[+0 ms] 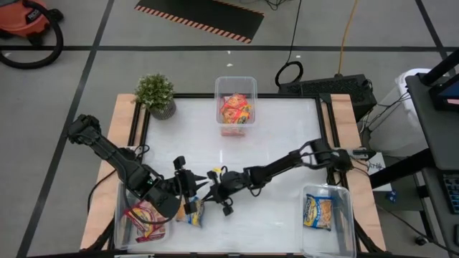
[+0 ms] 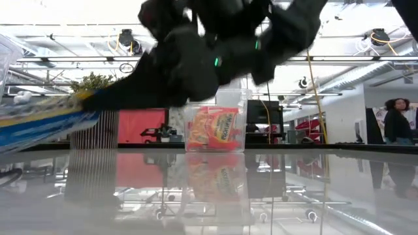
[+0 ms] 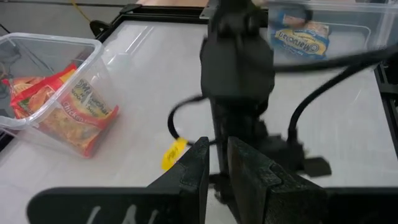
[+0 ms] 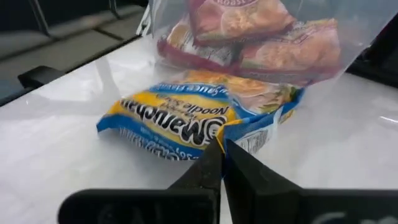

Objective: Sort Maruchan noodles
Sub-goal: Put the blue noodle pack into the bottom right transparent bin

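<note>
Your right gripper sits low over the white tabletop with its fingers pressed together; in its wrist view the tips meet at the near edge of the yellow-and-blue crinkly plastic Maruchan packet, apparently pinching that edge, though a firm hold cannot be confirmed. That packet is tilted, raised off the table at the tips, and directly beyond it stands the clear plastic bin holding red-and-white packets. Your left gripper is close beside the right one, its fingers drawn narrow with only a slim gap and nothing visible between them; the right arm's wrist fills the space just in front of them. Well apart from both grippers, a second clear bin at the table's far edge contains red-orange packets, and a third clear bin holds another yellow-blue packet. A small potted green plant stands at the far corner.
</note>
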### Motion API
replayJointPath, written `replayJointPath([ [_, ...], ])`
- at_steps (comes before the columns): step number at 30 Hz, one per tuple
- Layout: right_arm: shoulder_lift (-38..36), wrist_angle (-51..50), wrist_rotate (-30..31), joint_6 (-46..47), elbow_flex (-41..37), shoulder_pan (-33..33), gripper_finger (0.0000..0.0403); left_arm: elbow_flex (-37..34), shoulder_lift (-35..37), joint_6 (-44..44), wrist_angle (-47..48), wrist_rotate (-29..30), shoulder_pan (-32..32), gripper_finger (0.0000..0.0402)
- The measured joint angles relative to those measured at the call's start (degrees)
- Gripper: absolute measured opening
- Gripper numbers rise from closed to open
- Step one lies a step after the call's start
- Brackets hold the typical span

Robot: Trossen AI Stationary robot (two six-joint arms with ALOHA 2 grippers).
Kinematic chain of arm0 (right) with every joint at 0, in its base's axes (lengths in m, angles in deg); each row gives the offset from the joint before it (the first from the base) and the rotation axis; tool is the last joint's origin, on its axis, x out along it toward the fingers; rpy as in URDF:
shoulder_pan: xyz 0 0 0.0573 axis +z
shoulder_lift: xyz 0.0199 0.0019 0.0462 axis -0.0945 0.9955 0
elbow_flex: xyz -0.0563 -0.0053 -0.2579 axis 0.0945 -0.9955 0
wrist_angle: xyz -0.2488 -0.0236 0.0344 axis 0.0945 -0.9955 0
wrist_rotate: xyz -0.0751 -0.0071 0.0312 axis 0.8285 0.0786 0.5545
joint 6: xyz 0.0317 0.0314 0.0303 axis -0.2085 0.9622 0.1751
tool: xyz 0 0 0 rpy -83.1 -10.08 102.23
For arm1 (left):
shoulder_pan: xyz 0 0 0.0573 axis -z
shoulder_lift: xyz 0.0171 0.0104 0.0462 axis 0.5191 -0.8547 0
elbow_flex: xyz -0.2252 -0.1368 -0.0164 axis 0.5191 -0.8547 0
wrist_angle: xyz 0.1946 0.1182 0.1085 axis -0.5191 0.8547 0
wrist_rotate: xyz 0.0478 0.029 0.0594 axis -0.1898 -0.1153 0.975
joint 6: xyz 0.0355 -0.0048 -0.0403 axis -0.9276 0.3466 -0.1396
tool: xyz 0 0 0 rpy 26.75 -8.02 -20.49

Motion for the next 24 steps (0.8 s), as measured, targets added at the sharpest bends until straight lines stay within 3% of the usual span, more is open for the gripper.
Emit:
replayJointPath([
  [11, -18.14, -19.37, 9.46, -6.85, -4.41, 1.74, 0.0001, 0.0, 0.0, 0.29, -0.02, 0.02, 0.25, 0.0065],
  [24, -43.89, -18.5, 20.63, -9.38, -22.28, 4.93, 0.0, 0.07, -1.01, 0.92, -2.74, 0.17, 0.16, 0.0065],
])
